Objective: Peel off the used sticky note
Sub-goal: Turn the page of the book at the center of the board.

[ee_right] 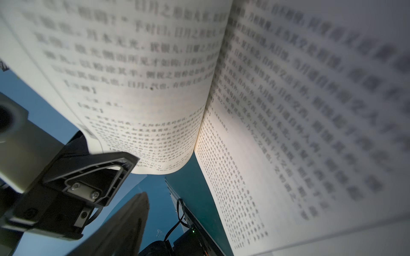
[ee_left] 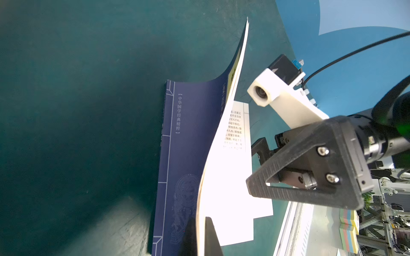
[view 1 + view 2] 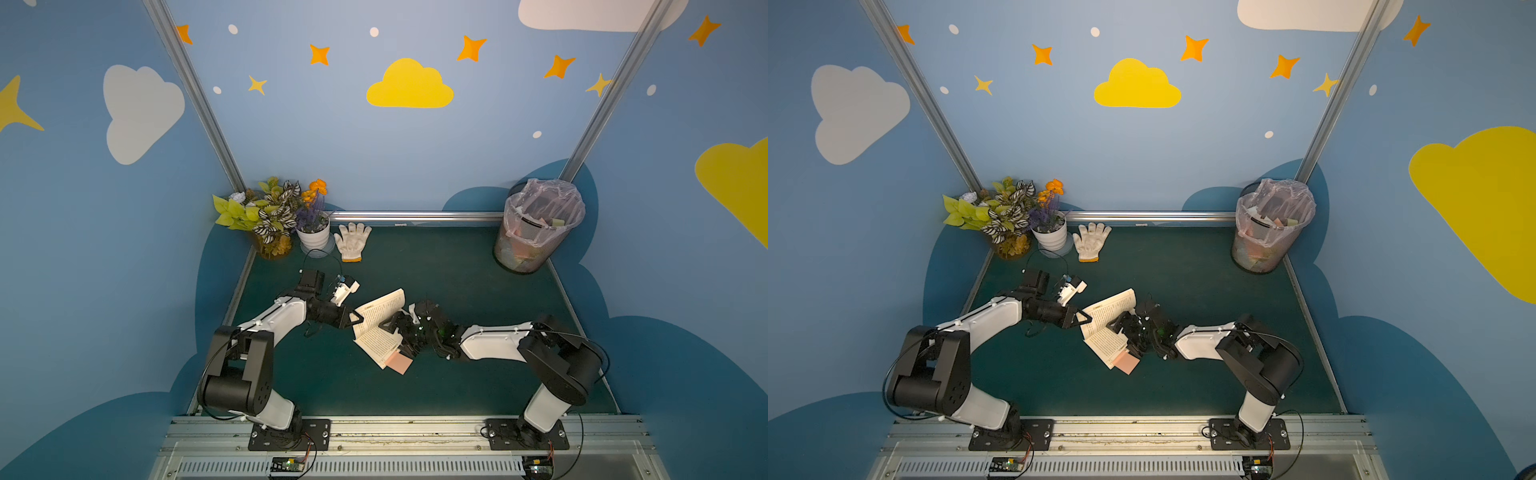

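Observation:
An open book (image 3: 380, 309) lies tilted on the green mat in both top views. A pink sticky note (image 3: 399, 363) pokes out from under its near corner, also seen in a top view (image 3: 1128, 364). My left gripper (image 3: 358, 318) is shut on the raised left half; the left wrist view shows its jaws (image 2: 200, 238) clamped on the blue cover (image 2: 188, 137) and a sheaf of pages. My right gripper (image 3: 397, 337) hovers open over the right-hand page, just above the note, holding nothing. In the right wrist view only one of its fingers (image 1: 131, 223) shows, beneath the printed pages (image 1: 288, 110).
A mesh waste bin (image 3: 538, 226) with a plastic liner and paper scraps stands at the back right. A white glove (image 3: 352, 242) and a white potted plant (image 3: 312, 237) sit at the back left. A metal rail (image 3: 415, 216) bounds the far edge.

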You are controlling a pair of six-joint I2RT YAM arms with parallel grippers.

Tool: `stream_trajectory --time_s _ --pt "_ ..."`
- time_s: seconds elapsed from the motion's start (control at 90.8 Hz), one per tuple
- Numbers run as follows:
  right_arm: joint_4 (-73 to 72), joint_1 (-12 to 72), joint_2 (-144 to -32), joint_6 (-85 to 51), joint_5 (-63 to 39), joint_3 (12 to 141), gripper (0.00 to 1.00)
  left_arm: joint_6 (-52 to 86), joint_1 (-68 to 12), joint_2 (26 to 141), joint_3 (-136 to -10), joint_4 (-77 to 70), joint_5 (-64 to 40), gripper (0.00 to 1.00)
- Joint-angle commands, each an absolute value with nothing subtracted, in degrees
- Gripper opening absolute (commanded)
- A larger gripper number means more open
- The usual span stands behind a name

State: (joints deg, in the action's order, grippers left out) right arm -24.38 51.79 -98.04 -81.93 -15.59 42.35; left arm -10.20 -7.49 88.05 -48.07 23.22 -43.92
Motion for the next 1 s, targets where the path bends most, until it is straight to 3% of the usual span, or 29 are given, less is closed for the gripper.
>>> stream_trajectory --time_s 0.0,0.87,0.991 --pt "-25.9 51.1 -98.7 -80.3 -16.5 44.2 0.90 -11.1 -8.0 88.8 -48.0 25.6 -44.1 0.03" --pt "-11.5 43.5 -96.9 -74.4 -20.0 51.9 0.98 -15.2 -17.3 87.1 -48.6 27.8 -39.3 0.03" --pt "-11.5 43.3 -98.6 -74.8 -20.6 52.2 0.97 -15.9 -18.5 86.3 -48.5 27.9 -39.0 0.09"
